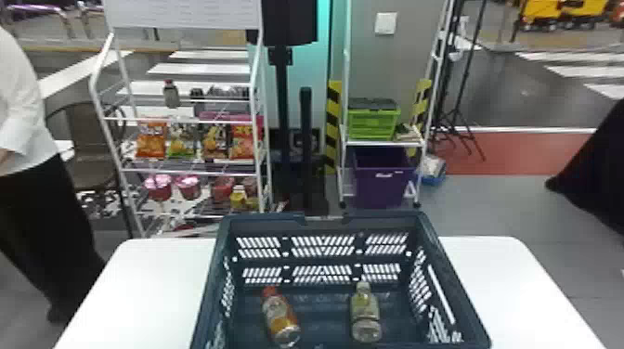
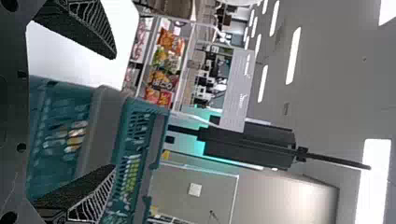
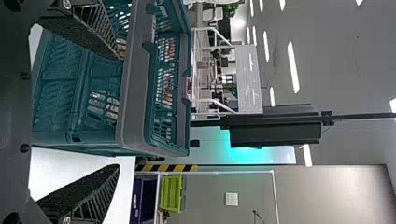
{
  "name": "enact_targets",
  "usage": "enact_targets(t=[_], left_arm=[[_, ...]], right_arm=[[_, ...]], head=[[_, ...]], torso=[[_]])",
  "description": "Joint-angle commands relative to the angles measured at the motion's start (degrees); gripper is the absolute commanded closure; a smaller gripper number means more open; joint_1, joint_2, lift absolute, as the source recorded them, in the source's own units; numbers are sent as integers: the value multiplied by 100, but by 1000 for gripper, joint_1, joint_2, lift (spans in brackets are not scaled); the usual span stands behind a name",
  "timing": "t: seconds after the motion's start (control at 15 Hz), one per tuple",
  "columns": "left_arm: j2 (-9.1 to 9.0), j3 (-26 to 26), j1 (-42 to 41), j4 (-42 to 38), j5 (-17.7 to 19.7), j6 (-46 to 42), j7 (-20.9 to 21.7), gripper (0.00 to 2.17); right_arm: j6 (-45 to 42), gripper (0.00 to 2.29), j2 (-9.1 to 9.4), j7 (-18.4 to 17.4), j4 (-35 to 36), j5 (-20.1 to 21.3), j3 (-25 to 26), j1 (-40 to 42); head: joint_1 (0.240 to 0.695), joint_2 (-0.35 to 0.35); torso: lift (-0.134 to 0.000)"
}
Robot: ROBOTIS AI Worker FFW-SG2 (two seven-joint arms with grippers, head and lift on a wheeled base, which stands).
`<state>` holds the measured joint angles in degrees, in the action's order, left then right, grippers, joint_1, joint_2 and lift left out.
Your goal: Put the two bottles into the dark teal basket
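Observation:
The dark teal basket [image 1: 325, 223] stands on the white table in the head view. Inside it lie both bottles: the red-capped one [image 1: 280, 317] with orange contents on the left, the pale yellowish-green one [image 1: 365, 312] on the right, apart from each other. In the left wrist view my left gripper [image 2: 115, 112] has its fingers wide apart, holding nothing, with the basket [image 2: 107, 135] beyond them. My right gripper [image 3: 119, 111] is likewise open and unloaded in the right wrist view, outside the basket [image 3: 135, 93], whose wall lies beyond its fingers.
White table surface [image 1: 153, 283] extends left and right of the basket. Behind stand a snack rack [image 1: 185, 121] with bags and cups, a black stand [image 1: 305, 139], and a second rack holding a green crate [image 1: 373, 123] and purple bin [image 1: 383, 183]. A person is at the far left.

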<state>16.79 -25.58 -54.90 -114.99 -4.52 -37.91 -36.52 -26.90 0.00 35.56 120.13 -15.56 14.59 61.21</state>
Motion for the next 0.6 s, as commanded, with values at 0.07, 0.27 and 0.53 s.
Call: enact_targets(t=[0.07,0.27,0.53], left_arm=[[-36,-387,137,205,-180,342,-207,39],[-27,-439,172,187,-251,588,-330,39],[-18,-431,172,90,-251,852,-382,39]], right_arm=[[-3,56,5,4,19,0,0,67],[14,63,5,12,54,0,9,102],[67,63,5,12,98,9,9,128]], head=[[499,0],[499,0],[499,0]], torso=[[0],[0],[0]])
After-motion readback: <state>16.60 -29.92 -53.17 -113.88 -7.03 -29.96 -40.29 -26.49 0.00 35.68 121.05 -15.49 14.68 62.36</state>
